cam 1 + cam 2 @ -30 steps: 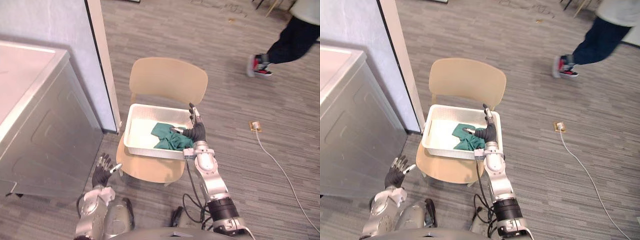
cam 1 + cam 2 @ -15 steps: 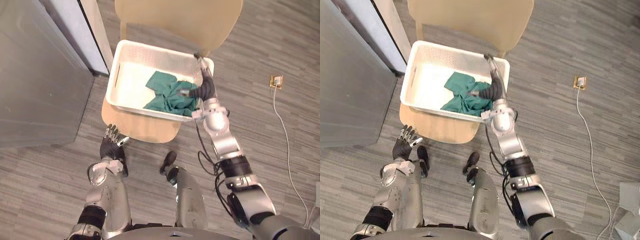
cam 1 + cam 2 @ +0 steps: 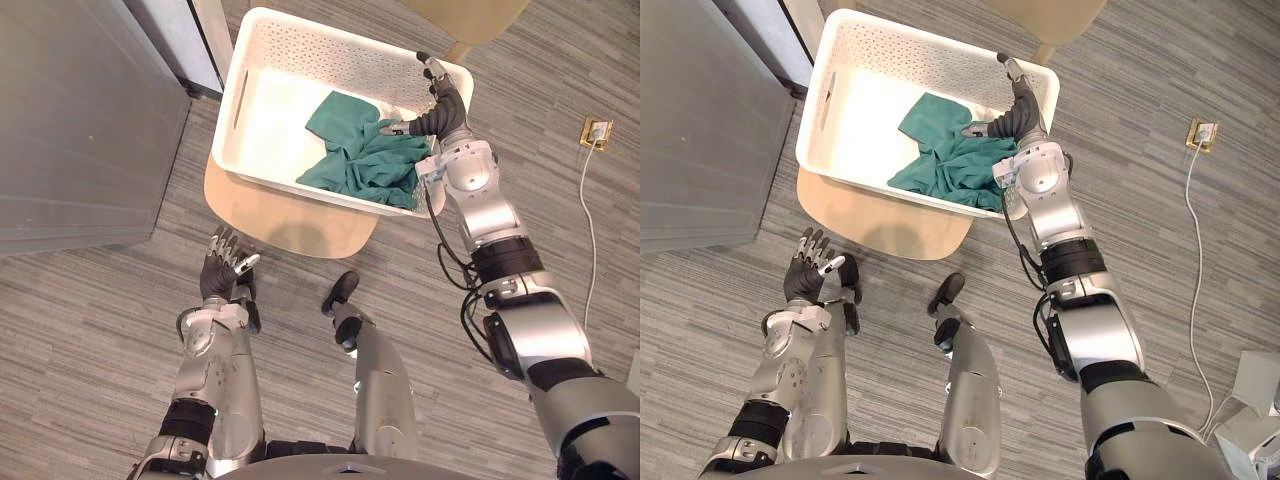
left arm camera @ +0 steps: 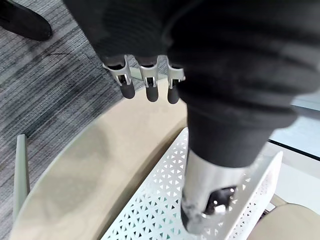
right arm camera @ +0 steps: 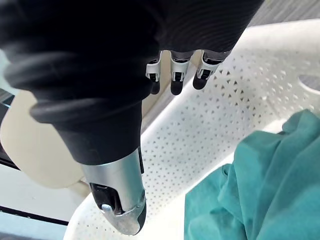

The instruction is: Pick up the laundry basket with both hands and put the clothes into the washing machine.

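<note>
The white perforated laundry basket (image 3: pixel 330 62) stands on the tan chair seat (image 3: pixel 285 218), with a crumpled green cloth (image 3: pixel 365 155) in its right half. My right hand (image 3: pixel 440 110) is open at the basket's right rim. Its fingers lie straight along the wall (image 5: pixel 210 125) and its thumb (image 5: pixel 117 195) points inward over the green cloth (image 5: pixel 270 180). My left hand (image 3: pixel 218 275) is open and holds nothing. It hangs below the seat's front left edge, apart from the basket, and its fingers (image 4: pixel 150 85) point toward the seat (image 4: pixel 95 165) and basket wall (image 4: pixel 160 205).
The washing machine's grey side panel (image 3: pixel 80 120) fills the left. A white door frame (image 3: pixel 210 35) stands between it and the chair. The chair back (image 3: pixel 470 12) is at the far edge. A floor socket (image 3: pixel 596 130) with a white cable lies to the right.
The camera has tipped down and closer, so the basket sits higher in view. My right hand stays at the basket's right rim and my left hand stays open. The walking person is gone from view.
</note>
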Controlling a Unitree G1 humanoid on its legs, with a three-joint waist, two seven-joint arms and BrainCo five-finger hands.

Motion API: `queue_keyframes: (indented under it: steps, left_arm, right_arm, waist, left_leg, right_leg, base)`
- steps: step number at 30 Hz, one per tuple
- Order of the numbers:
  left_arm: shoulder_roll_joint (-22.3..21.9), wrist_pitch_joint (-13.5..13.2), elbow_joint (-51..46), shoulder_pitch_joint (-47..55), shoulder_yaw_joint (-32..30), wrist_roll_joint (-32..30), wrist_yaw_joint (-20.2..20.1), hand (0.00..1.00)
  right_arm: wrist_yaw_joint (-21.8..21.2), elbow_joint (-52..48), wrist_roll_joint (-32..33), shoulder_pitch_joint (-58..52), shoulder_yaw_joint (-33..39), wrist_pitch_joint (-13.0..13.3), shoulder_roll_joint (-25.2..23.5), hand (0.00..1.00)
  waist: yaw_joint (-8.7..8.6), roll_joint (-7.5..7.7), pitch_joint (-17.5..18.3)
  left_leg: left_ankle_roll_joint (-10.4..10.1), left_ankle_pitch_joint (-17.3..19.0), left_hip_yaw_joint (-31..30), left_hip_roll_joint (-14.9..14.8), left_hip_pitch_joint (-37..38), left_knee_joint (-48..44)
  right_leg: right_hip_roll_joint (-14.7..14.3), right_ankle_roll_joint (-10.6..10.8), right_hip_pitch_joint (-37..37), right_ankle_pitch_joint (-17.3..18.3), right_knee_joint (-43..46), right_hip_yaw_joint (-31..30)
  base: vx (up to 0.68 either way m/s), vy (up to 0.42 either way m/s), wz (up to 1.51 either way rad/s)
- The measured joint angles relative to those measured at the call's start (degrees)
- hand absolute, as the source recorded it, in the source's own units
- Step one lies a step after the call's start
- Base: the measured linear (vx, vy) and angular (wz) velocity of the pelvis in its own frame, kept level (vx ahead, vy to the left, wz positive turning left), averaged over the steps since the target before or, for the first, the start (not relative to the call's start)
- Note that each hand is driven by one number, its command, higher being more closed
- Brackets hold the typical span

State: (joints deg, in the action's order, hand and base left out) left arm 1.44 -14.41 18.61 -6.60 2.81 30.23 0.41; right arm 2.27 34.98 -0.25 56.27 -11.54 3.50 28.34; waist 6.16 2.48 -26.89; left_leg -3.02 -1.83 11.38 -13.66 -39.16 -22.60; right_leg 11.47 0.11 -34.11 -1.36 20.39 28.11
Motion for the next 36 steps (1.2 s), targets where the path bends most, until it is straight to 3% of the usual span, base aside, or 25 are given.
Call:
queue_keyframes:
  steps: [4,10,15,24,29,30,36]
  left_arm:
    - [-0.4,0.0,-0.1,-0.7,0.3,0.4,-0.9,0.00]
    - [-0.5,-0.4,-3.1,-1.2,1.7,1.9,-1.9,0.00]
    - [-2.2,-0.4,-3.7,-1.2,2.1,3.3,-2.1,0.00]
    - [-2.5,-0.4,-4.5,-1.2,4.5,3.5,-4.4,0.00]
    - [-2.6,-0.4,-5.0,-1.3,5.1,5.6,-4.9,0.00]
    - [-2.7,-0.4,-5.8,-1.2,5.2,5.9,-5.0,0.00]
    - [-2.9,-0.5,-6.9,-3.0,5.4,8.5,-5.8,0.00]
  right_arm:
    - [-3.9,6.8,2.6,3.4,-5.4,-0.1,1.7,0.00]
    - [-5.9,13.6,3.3,8.0,-12.7,-0.3,3.3,0.00]
    - [-6.4,15.8,3.0,10.5,-15.7,-0.2,5.5,0.00]
    - [-12.6,19.7,2.0,11.8,-21.6,-0.6,10.2,0.00]
    - [-13.8,17.6,2.1,11.7,-22.5,0.2,12.4,0.00]
    - [-13.9,16.9,2.1,11.7,-22.6,0.4,12.8,1.00]
    - [-13.9,15.4,2.2,12.2,-22.6,0.5,13.8,1.00]
  waist:
    - [0.29,0.00,0.0]
    - [1.83,0.05,0.0]
    - [2.80,0.07,0.0]
    - [3.89,0.35,-0.2]
    - [3.33,0.36,-0.2]
    - [3.19,0.38,-0.1]
    - [3.24,0.42,-0.1]
  left_leg:
    - [0.0,-0.2,0.0,-0.2,-0.8,0.5]
    - [-0.4,-0.7,-0.2,-1.2,-2.5,1.2]
    - [-0.6,-1.0,0.0,-1.4,-3.0,2.2]
    - [-1.2,-3.6,-0.6,-1.2,-5.9,5.8]
    - [-0.9,-3.8,0.7,-1.4,-7.5,7.3]
    - [-0.8,-4.2,1.9,-1.8,-7.8,7.7]
    - [-0.7,-6.1,3.2,-1.8,-8.1,9.7]
  right_leg:
    - [0.0,0.0,0.0,-0.2,-0.9,1.2]
    - [-0.9,-0.3,-0.2,-1.2,-3.3,4.0]
    - [-1.3,-0.2,-0.8,-1.3,-4.1,4.3]
    - [-1.4,-0.2,-3.6,-1.5,-4.8,7.6]
    - [-0.7,-0.9,-5.4,-1.1,-4.3,8.8]
    - [-0.5,-0.9,-6.0,-1.0,-4.1,8.9]
    - [-0.3,-1.3,-7.5,-1.2,-4.0,9.0]
  base:
    - [0.05,-0.029,0.05]
    - [0.08,-0.037,0.00]
    - [0.08,-0.038,0.01]
    - [0.06,-0.045,0.07]
    - [0.03,-0.035,0.08]
    - [0.01,-0.034,0.16]
    - [0.02,-0.039,0.02]
